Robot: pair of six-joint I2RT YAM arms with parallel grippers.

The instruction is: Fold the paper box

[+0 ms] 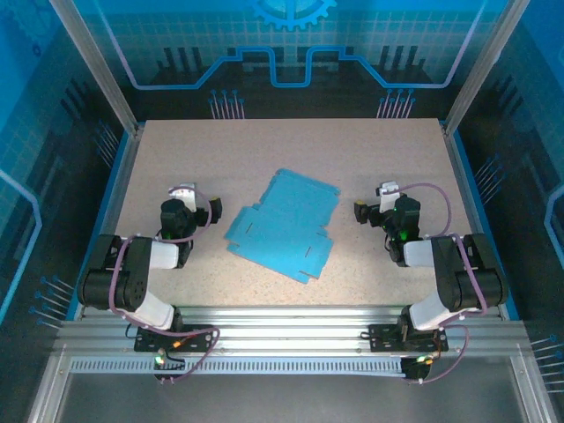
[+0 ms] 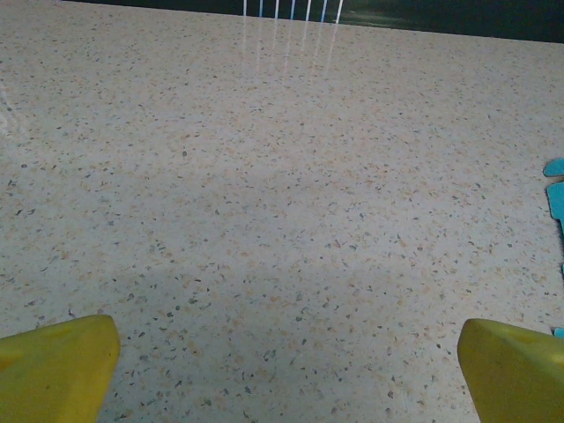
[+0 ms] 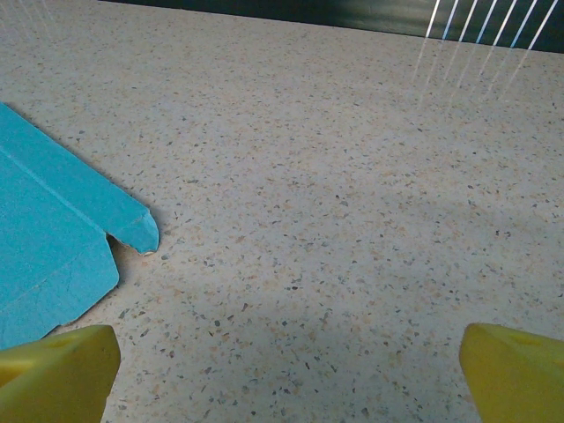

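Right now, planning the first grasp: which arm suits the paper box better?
Likely right: the paper box lies beside the right gripper; the left gripper sits farther from its edge. Both open.

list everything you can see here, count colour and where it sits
paper box: one, bright blue, lying flat and unfolded mid-table, between the arms
table: one, speckled beige, under everything
back wall: one, blue with a printed line pattern, behind the table
rail: one, silver, along the near table edge, carrying both arm bases
left arm: one, black and white, near left corner
right arm: one, black and white, near right corner
left hand: one, yellow fingers, open, over bare table left of the box
right hand: one, yellow fingers, open, right of the box, holding nothing
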